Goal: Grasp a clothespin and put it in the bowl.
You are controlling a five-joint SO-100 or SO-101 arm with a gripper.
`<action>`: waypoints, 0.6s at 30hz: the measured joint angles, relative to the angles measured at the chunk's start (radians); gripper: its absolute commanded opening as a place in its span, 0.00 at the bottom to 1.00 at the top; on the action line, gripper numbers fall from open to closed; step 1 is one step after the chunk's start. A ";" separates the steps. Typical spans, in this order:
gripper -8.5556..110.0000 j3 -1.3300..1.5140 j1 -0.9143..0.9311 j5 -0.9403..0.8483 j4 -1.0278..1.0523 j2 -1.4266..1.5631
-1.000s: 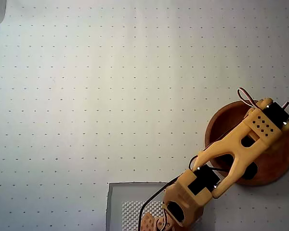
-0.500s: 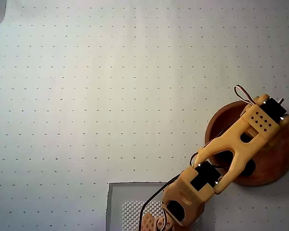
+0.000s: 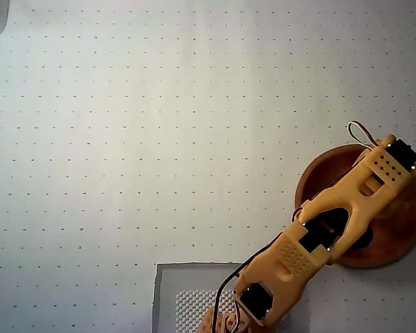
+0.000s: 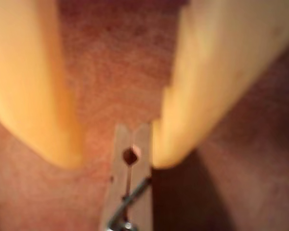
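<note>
— Where is the clothespin (image 4: 130, 183) now?

— In the wrist view it lies on the red-brown floor of the bowl (image 3: 395, 239), between the two fingers of the end effector (image 4: 116, 162). The fingers are spread. The left finger stands apart from the pin; the right finger (image 4: 178, 139) is just beside its edge, maybe touching, I cannot tell.

— And from above?

— The arm (image 3: 333, 229) covers the pin. The end effector is over the bowl, on the dotted surface (image 3: 159, 139).

— What could go wrong?

— I think the right finger could drag the pin when the arm rises, and push it toward the rim.
</note>
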 measured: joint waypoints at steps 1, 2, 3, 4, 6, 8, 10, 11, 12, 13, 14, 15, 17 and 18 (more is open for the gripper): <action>0.14 0.000 0.000 0.000 0.000 0.000; 0.14 0.000 0.000 0.000 0.000 0.000; 0.14 0.000 0.000 0.000 0.000 0.000; 0.14 0.000 0.002 0.000 0.000 0.000; 0.14 0.000 0.002 0.000 0.000 0.000; 0.14 0.000 0.002 0.000 0.000 0.000; 0.14 0.000 0.002 0.000 0.000 0.000; 0.14 0.000 0.002 0.000 0.000 0.000; 0.14 0.000 0.006 0.000 0.000 0.000; 0.14 0.000 0.014 0.000 0.000 0.000; 0.14 0.000 0.028 0.000 0.000 0.000; 0.13 0.000 0.029 0.000 0.000 0.000; 0.10 0.000 0.018 0.000 0.000 0.000; 0.09 0.000 0.017 0.000 0.000 0.000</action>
